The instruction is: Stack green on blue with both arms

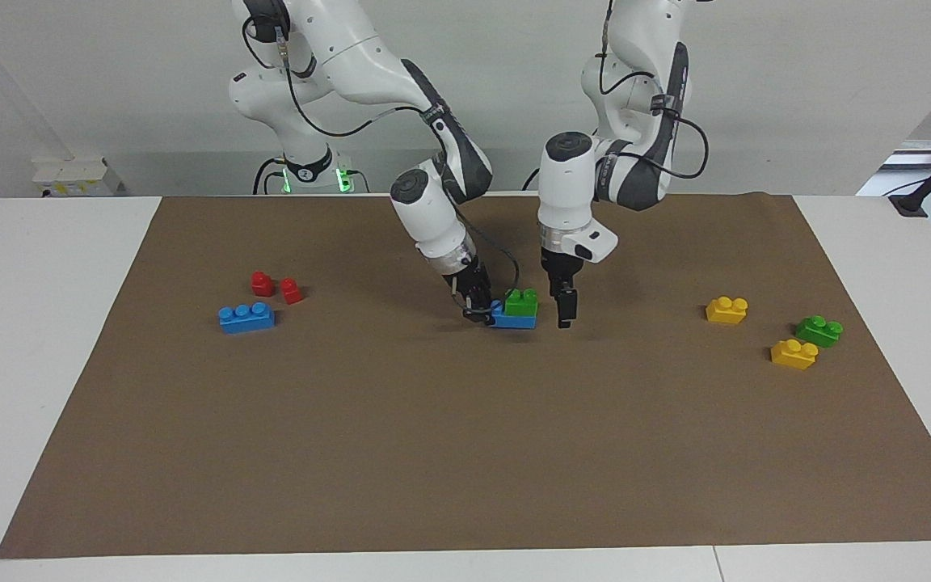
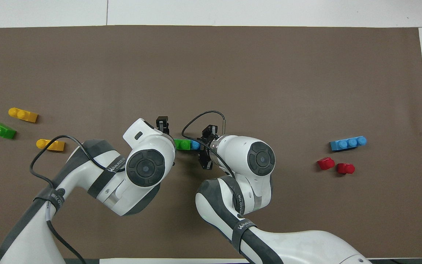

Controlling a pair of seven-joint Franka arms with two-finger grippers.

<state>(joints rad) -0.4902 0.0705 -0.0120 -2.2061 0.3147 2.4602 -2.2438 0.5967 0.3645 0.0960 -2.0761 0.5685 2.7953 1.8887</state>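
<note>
Robotics lab bench

Two white jointed arms (image 1: pixel 433 121) with black cables stand at a white table (image 1: pixel 45 323) covered by a brown mat (image 1: pixel 465 444); coloured toy bricks (image 1: pixel 793 354) lie scattered before a plain grey wall (image 1: pixel 110 81).

We see the green brick (image 1: pixel 521 302) seated on the blue brick (image 1: pixel 511 318) at mid-mat. The right gripper (image 1: pixel 478 311) clamps the blue brick's end toward the right arm. The left gripper (image 1: pixel 565 309) stands just beside the stack, fingers spread, touching nothing.
</note>
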